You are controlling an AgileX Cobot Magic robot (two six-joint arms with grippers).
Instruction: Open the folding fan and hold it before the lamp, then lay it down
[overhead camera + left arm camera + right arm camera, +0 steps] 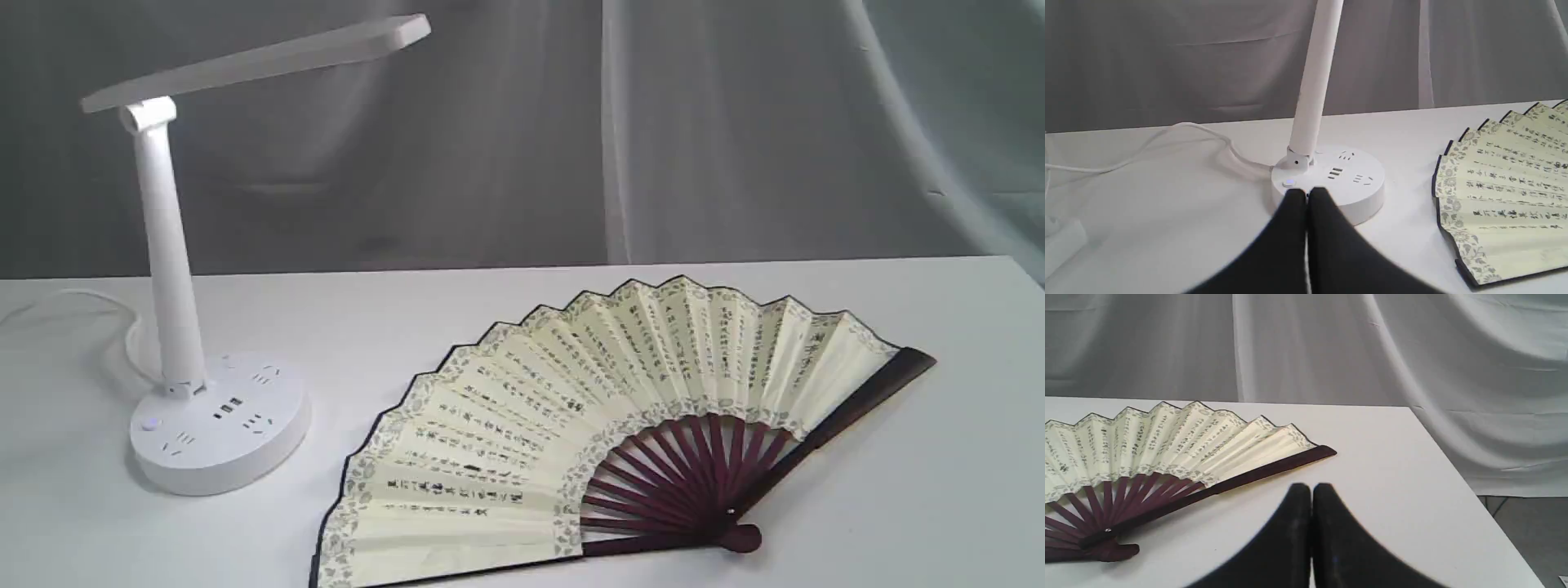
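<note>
Exterior view: cream pleated paper folding fan [571,425] with maroon wooden ribs lay spread open on white table [898,506], front right. White plastic desk lamp [175,269] stood further back left, apart from fan. Grey cloth backdrop [735,122] behind. Jaws closed, holding nothing: left gripper [1306,194], right gripper [1311,488].

The left pincer [1306,192] is closed, its 2 black fingers [1290,222] pressed together tip to tip, gripping nothing. The right pincer [1311,486] is likewise closed and empty, its 2 fingers [1333,524] meeting along their length.
</note>
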